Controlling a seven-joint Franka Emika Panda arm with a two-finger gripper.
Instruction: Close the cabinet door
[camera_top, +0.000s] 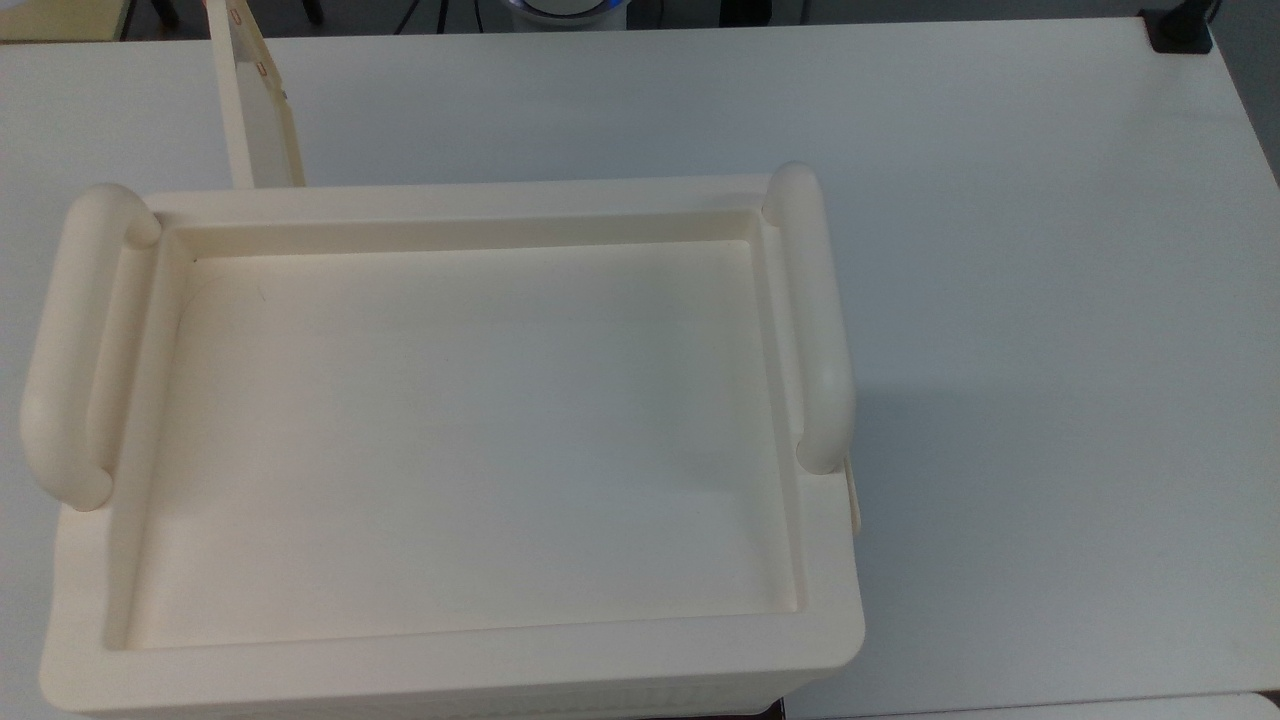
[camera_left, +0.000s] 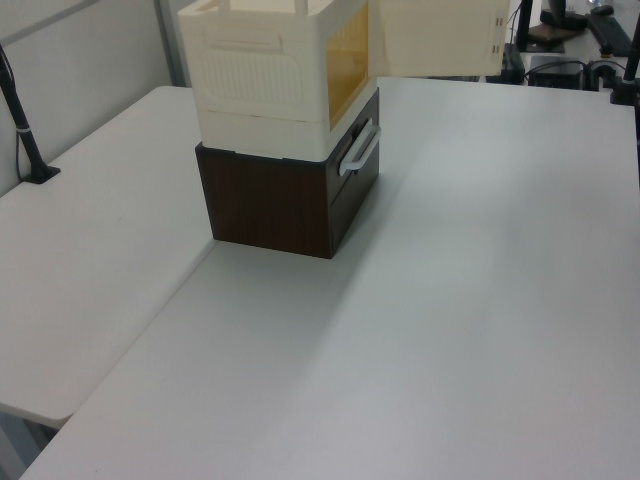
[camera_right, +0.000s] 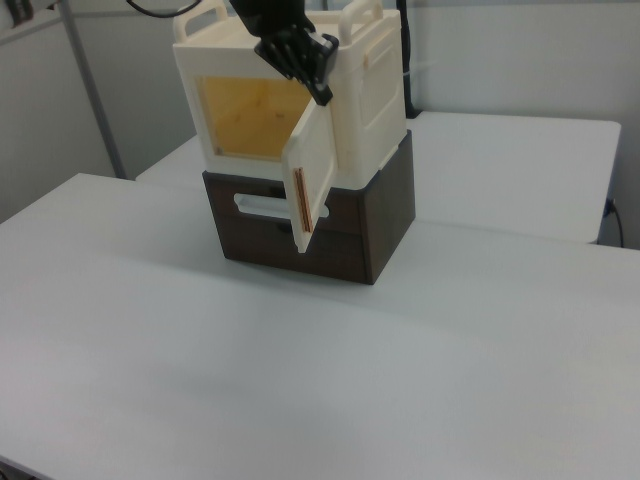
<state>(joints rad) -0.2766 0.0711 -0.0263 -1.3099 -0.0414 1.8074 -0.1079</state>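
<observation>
Beside the large cream plastic cabinet (camera_right: 300, 90), we see the black gripper (camera_right: 318, 82), fingers shut, at the thin cream door panel's (camera_right: 312, 175) top edge, where a glancing push could slip off.

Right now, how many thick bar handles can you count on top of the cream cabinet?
2. One bar handle runs along the cabinet's edge on the top view's left; the other bar handle runs along the edge on the top view's right. None seems hidden.
</observation>
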